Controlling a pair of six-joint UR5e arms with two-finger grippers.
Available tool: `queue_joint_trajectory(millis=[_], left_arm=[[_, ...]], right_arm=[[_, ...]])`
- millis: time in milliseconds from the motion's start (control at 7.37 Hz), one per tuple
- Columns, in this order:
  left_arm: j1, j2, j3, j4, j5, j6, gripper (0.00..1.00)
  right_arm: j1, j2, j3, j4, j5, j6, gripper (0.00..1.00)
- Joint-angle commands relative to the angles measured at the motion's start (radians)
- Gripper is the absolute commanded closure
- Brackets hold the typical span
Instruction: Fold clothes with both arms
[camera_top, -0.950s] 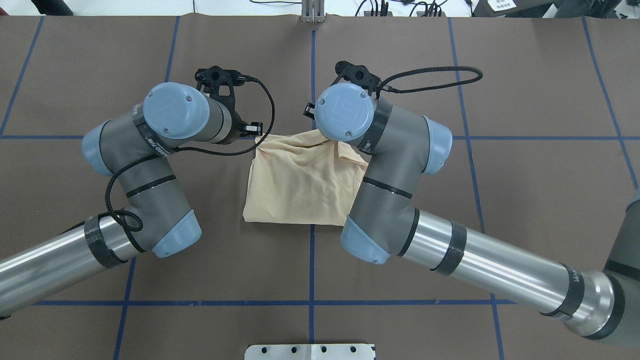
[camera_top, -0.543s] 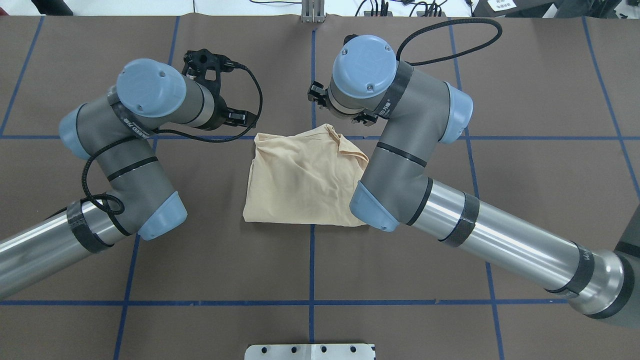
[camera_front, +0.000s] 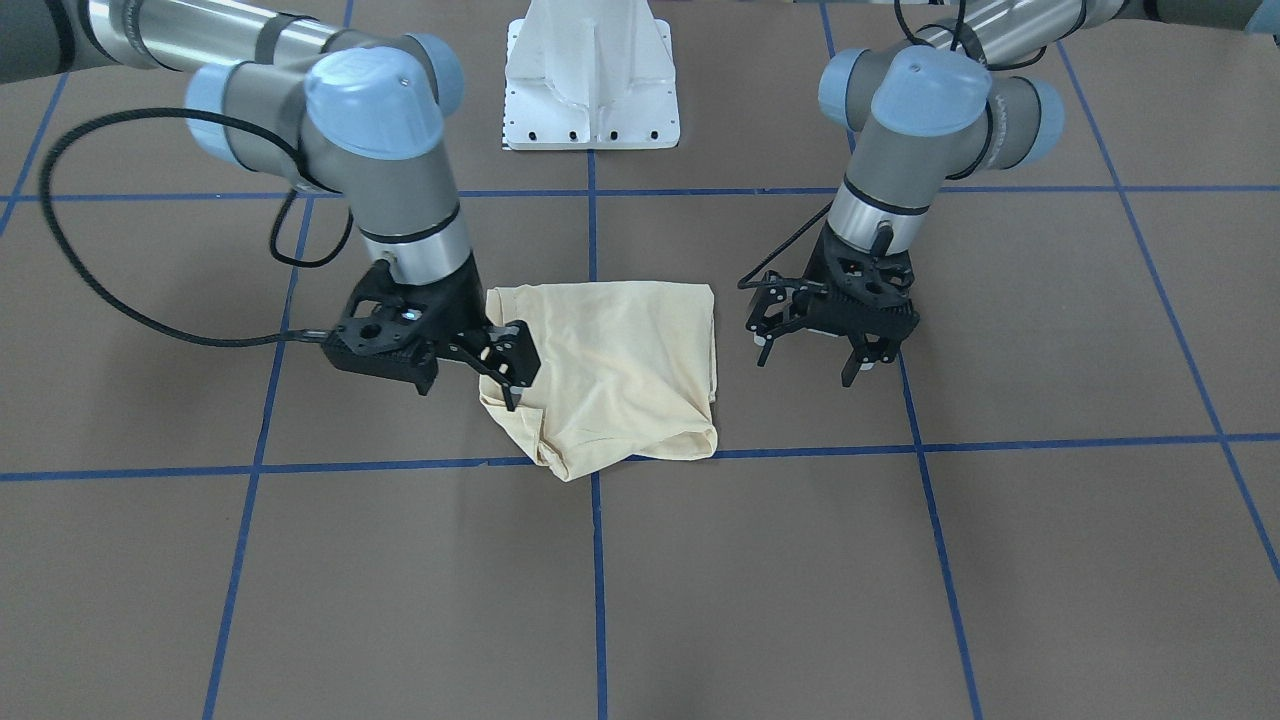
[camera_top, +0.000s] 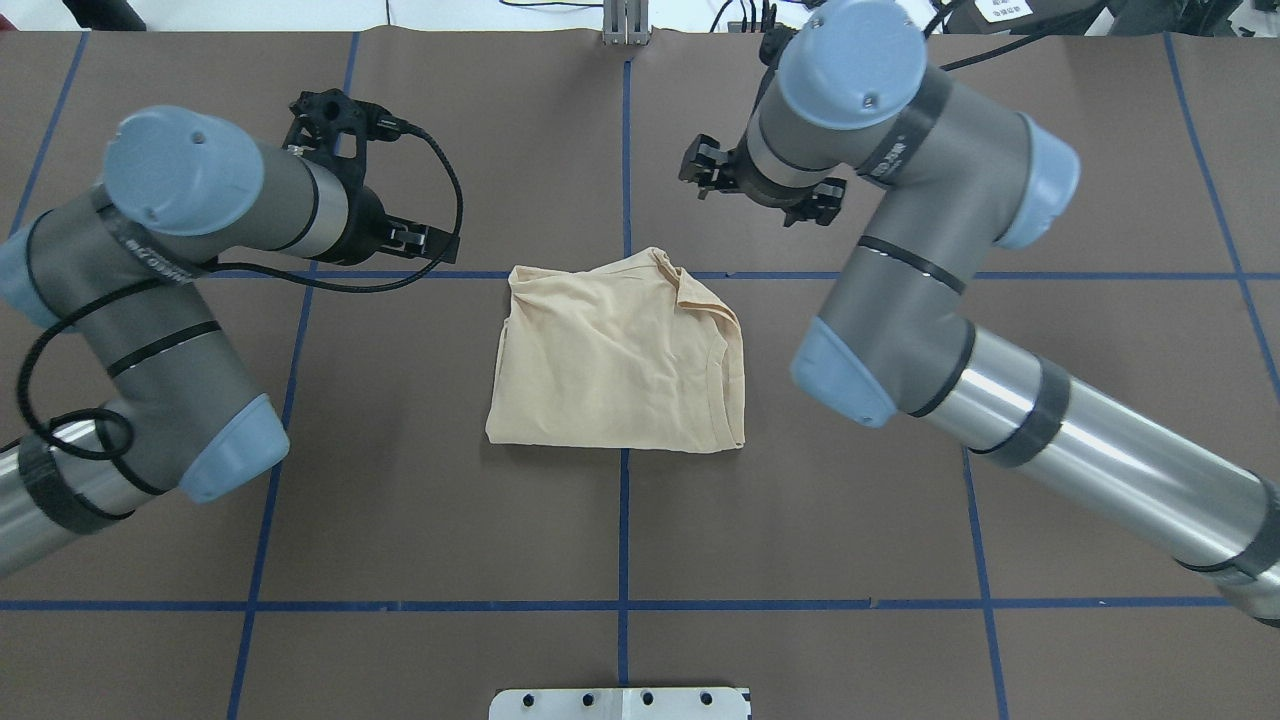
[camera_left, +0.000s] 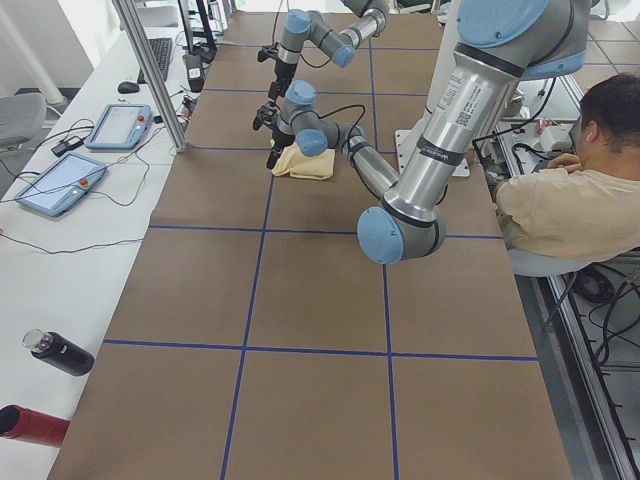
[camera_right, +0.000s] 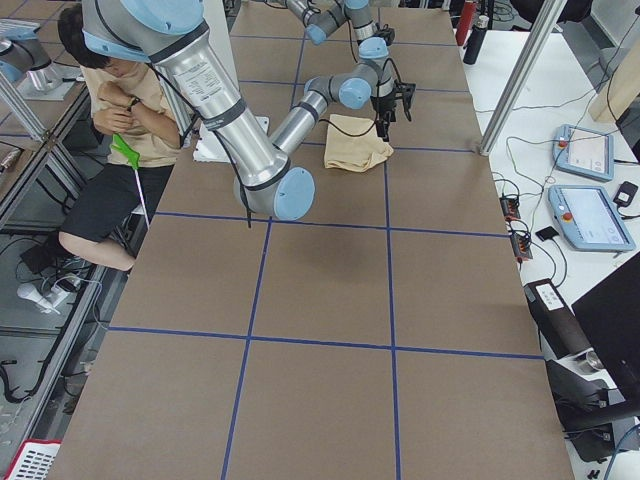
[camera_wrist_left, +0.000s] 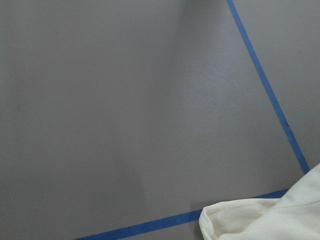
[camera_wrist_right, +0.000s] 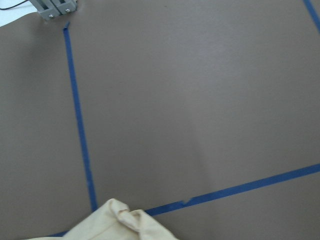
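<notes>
Both left pincer (camera_front: 806, 365) and right pincer (camera_front: 470, 390) spread, folded T-shirt (camera_top: 610, 350), brown blue-taped table (camera_top: 400, 500)

1 camera hangs high over a long side of the table (camera_top: 400, 500) looking forward and down, 1 faces back steeply from the opposite side, and 2 stand far off at the table's ends, looking along it. The 2 wrist cameras sit close above the brown surface (each catches just a corner of the folded T-shirt (camera_wrist_left: 270, 220)); all 4 fixed views share that T-shirt mid-table.
</notes>
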Motion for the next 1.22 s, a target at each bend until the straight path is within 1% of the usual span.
queue_joint_trajectory(millis=[0,136,271,407,543,679,814,950,1086], left_arm=[[-0.063,0.154,-0.202,0.116,-0.006,0.173,0.00],[-0.146,0.243,-0.241,0.118,-0.050,0.307,0.00],[-0.267,0.316,-0.244,0.115,-0.120,0.505,0.00],[-0.389,0.381,-0.241,0.113,-0.168,0.699,0.00],[-0.518,0.427,-0.232,0.115,-0.235,0.840,0.00],[-0.624,0.484,-0.209,0.109,-0.284,0.945,0.00],[-0.718,0.507,-0.173,0.107,-0.306,1.007,0.00],[-0.780,0.527,-0.139,0.113,-0.317,1.013,0.00],[-0.791,0.553,-0.104,0.119,-0.332,1.009,0.00]], right_arm=[[0.133,-0.190,0.250,-0.168,0.111,-0.263,0.00],[0.228,-0.318,0.298,-0.162,0.177,-0.442,0.00],[0.352,-0.424,0.303,-0.159,0.262,-0.647,0.00],[0.467,-0.524,0.303,-0.158,0.311,-0.845,0.00],[0.570,-0.618,0.298,-0.159,0.346,-1.026,0.00],[0.645,-0.707,0.295,-0.159,0.353,-1.170,0.00],[0.729,-0.784,0.290,-0.159,0.365,-1.292,0.00],[0.818,-0.862,0.265,-0.159,0.434,-1.398,0.00],[0.878,-0.945,0.263,-0.158,0.454,-1.447,0.00]])
